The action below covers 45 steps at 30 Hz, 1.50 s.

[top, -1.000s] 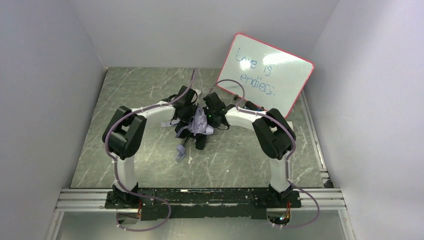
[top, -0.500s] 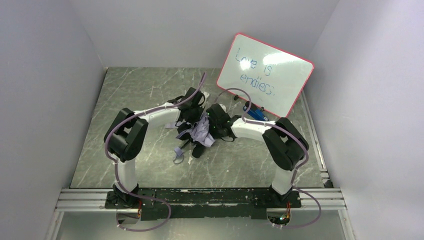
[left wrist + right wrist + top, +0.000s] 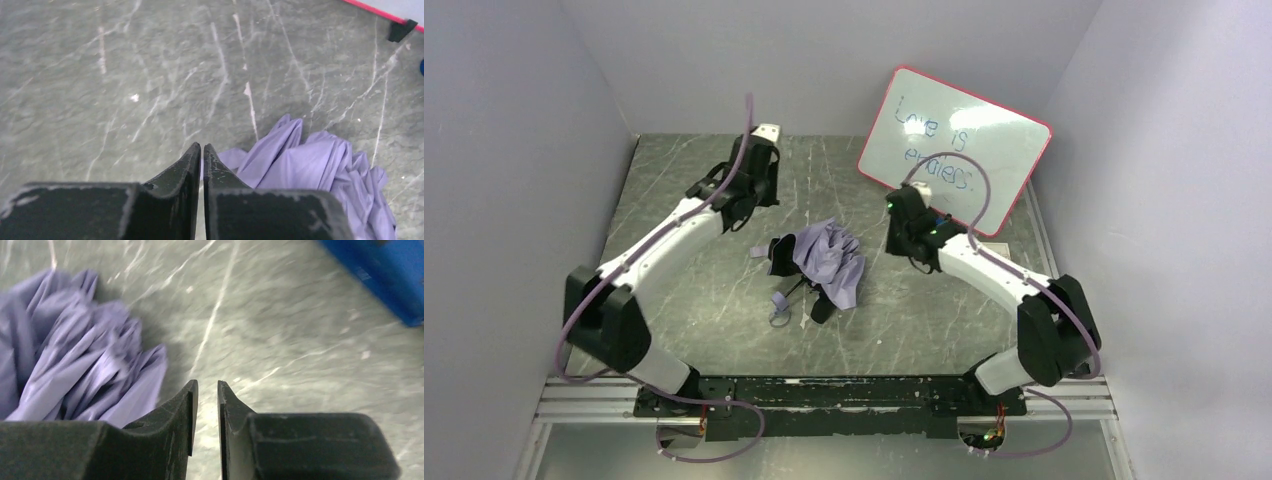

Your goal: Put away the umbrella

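Note:
The umbrella (image 3: 826, 260) lies loose on the marble table (image 3: 694, 180), its lavender fabric crumpled, with black parts and a pale strap loop at its near end. My left gripper (image 3: 746, 208) is shut and empty. It hovers apart from the umbrella, to its back left. The left wrist view shows those fingertips closed (image 3: 202, 146) with the fabric (image 3: 320, 170) to their right. My right gripper (image 3: 900, 243) is to the right of the umbrella, clear of it. Its jaws (image 3: 207, 382) stand a narrow slit apart with nothing between them, and the fabric (image 3: 75, 365) is to their left.
A red-framed whiteboard (image 3: 954, 150) with writing leans against the back right wall. A blue eraser (image 3: 385, 280) lies near its foot, close to my right wrist. Grey walls close in the table on the left, back and right.
Both grippers have drawn away from the umbrella, the left to the back left, the right to the right. The umbrella now lies alone, its fabric spread wider.

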Tool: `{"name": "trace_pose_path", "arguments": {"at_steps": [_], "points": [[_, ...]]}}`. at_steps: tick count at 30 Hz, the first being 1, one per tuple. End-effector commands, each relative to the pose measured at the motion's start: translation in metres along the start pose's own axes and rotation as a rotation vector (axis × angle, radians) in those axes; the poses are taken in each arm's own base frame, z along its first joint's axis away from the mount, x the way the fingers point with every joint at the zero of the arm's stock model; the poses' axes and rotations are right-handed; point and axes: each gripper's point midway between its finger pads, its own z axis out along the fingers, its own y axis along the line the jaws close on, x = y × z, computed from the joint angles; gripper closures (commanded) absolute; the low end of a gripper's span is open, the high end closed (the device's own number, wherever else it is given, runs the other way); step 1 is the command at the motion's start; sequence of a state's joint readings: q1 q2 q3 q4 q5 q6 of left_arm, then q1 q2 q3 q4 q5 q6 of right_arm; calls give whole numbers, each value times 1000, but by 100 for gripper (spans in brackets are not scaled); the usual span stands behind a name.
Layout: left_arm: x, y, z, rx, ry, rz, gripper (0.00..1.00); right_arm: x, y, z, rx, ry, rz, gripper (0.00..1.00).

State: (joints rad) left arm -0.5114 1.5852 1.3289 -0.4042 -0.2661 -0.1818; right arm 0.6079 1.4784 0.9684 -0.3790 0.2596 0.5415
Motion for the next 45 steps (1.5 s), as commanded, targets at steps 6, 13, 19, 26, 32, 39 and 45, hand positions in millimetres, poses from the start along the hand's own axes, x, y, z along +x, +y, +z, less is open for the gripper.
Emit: {"name": "trace_pose_path", "arguments": {"at_steps": [6, 13, 19, 26, 32, 39, 45], "points": [[90, 39, -79, -127, 184, -208, 95, -54, 5, 37, -58, -4, -67, 75], [172, 33, -116, -141, 327, -312, 95, -66, 28, 102, -90, 63, -111, 78], [208, 2, -118, -73, 402, -337, 95, -58, 41, 129, -144, 144, -184, 79], [249, -14, -95, -65, 459, -344, 95, -35, 53, 140, -236, 226, -218, 79], [260, -25, -69, -19, 432, -319, 95, -17, 67, 138, -358, 274, -260, 80], [242, -38, -39, -16, 378, -290, 95, 6, 78, 120, -447, 315, -305, 80], [213, -48, -12, -33, 320, -247, 95, 46, 92, 92, -489, 377, -328, 81]]}}
